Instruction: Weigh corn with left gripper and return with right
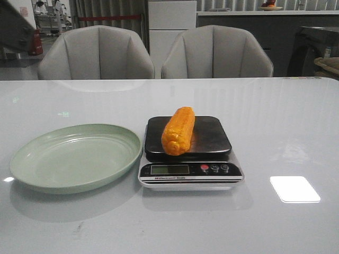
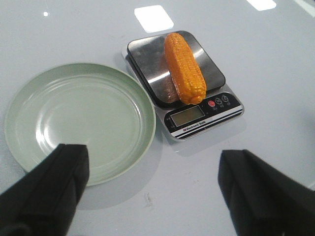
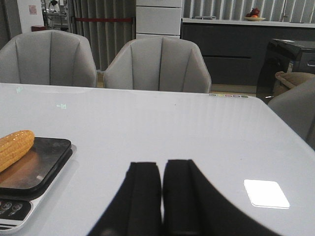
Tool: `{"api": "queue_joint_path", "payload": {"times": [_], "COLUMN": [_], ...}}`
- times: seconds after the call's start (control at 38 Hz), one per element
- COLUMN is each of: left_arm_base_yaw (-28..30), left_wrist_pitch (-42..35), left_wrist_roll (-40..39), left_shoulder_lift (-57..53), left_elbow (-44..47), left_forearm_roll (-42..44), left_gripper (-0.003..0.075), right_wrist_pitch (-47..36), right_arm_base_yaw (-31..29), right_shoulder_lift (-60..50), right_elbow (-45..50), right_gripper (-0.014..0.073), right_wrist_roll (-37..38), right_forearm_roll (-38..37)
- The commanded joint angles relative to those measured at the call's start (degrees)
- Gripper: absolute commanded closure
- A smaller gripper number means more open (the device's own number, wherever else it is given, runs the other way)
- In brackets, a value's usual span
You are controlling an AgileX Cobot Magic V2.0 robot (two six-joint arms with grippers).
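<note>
The orange-yellow corn [image 1: 178,130] lies lengthwise on the dark platform of a small kitchen scale [image 1: 209,174] at the table's middle. It also shows in the left wrist view [image 2: 184,68] and, partly, in the right wrist view [image 3: 14,148]. An empty green plate [image 1: 37,159] sits just left of the scale. My left gripper [image 2: 153,184] is open and empty, raised above the table nearer than the plate and scale. My right gripper [image 3: 162,189] is partly open and empty, low over the table to the right of the scale. Part of my left gripper shows at the top left of the front view.
Two grey chairs [image 1: 96,53] stand behind the table's far edge. A bright light reflection [image 1: 294,189] lies on the glossy white tabletop right of the scale. A cabinet and counter stand in the background.
</note>
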Motion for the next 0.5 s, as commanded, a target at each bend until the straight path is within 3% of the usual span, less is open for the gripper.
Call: {"api": "queue_joint_path", "payload": {"times": [0.0,0.34,0.42,0.47], "left_arm_base_yaw": [0.1,0.1,0.1,0.1], "left_wrist_pitch": [-3.5,-1.7,0.1,0.5], "left_wrist_roll": [1.6,3.0,3.0,3.0], "left_shoulder_lift": [-7.6,-28.2,-31.0,-32.3], "left_elbow": [1.7,9.8,10.9,11.2], "left_forearm_roll": [1.3,3.9,3.9,3.9], "left_gripper": [0.0136,0.0139,0.0195,0.0288], "right_wrist_pitch": [-4.9,-4.9,-4.9,-4.9], "right_arm_base_yaw": [-0.4,-0.4,-0.4,-0.4], "right_shoulder_lift": [-1.1,-1.1,-1.1,-1.1], "right_elbow": [0.4,0.4,0.4,0.4], "right_gripper": [0.0407,0.0407,0.0407,0.0407], "right_wrist_roll": [-0.3,-0.3,-0.3,-0.3], "right_forearm_roll": [-0.6,-0.6,-0.6,-0.6]}}
